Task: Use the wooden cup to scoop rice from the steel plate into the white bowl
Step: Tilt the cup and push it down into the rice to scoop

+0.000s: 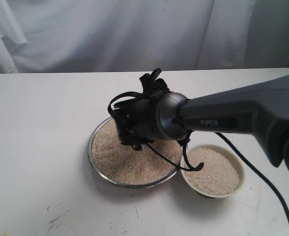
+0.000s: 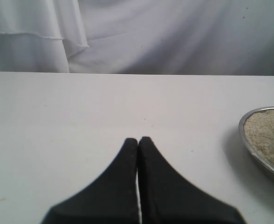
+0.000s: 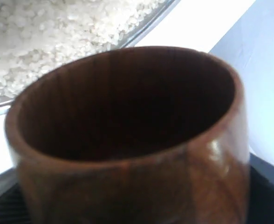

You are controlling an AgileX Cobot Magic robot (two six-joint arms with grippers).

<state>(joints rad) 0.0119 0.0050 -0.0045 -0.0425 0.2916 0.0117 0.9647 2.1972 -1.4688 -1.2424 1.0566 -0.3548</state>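
Note:
The steel plate (image 1: 96,133) lies mid-table, covered with rice (image 1: 120,162). To its right stands the white bowl (image 1: 239,169), with rice (image 1: 211,174) inside it as well. My right gripper (image 1: 130,130) reaches across and hangs low over the plate, its fingers hidden behind the wrist. It is shut on the wooden cup (image 3: 127,177), which fills the right wrist view; the cup's dark inside shows no grains. Past its rim I see the rice (image 3: 44,42) and the plate's rim (image 3: 141,35). My left gripper (image 2: 138,140) is shut on nothing over bare table, left of the plate (image 2: 249,144).
A black cable (image 1: 262,179) runs from the right arm past the bowl to the table's front right. White cloth (image 1: 134,29) hangs behind the table. Scuff marks (image 1: 56,221) show near the front left.

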